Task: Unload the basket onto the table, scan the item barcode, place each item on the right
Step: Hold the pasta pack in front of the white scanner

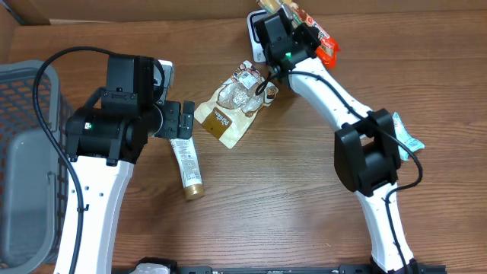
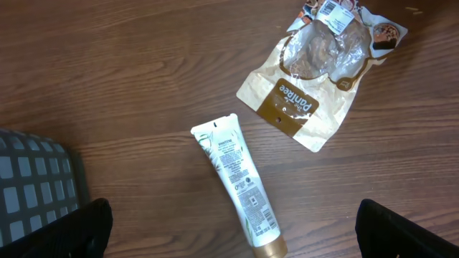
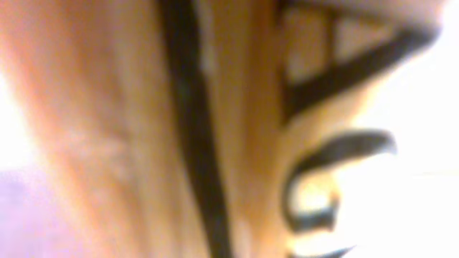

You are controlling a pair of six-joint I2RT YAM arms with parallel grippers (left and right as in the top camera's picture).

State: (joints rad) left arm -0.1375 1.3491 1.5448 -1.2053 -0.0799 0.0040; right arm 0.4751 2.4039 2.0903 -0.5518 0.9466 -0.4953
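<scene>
My right gripper (image 1: 288,39) is at the table's far edge, shut on a red and brown snack packet (image 1: 318,36) held next to a white scanner (image 1: 255,34). The right wrist view is filled by a blurred tan wrapper with black lettering (image 3: 215,129), very close to the lens; the jaws themselves do not show there. My left gripper (image 1: 179,120) (image 2: 240,233) hovers wide open over a white tube with a gold cap (image 1: 187,164) (image 2: 240,188), which lies flat on the wood with its barcode side up and nothing gripping it.
A clear and brown snack bag (image 1: 236,103) (image 2: 315,72) lies between the two arms. A grey basket (image 1: 23,152) (image 2: 36,179) stands at the left edge. A teal packet (image 1: 405,138) lies by the right arm's elbow.
</scene>
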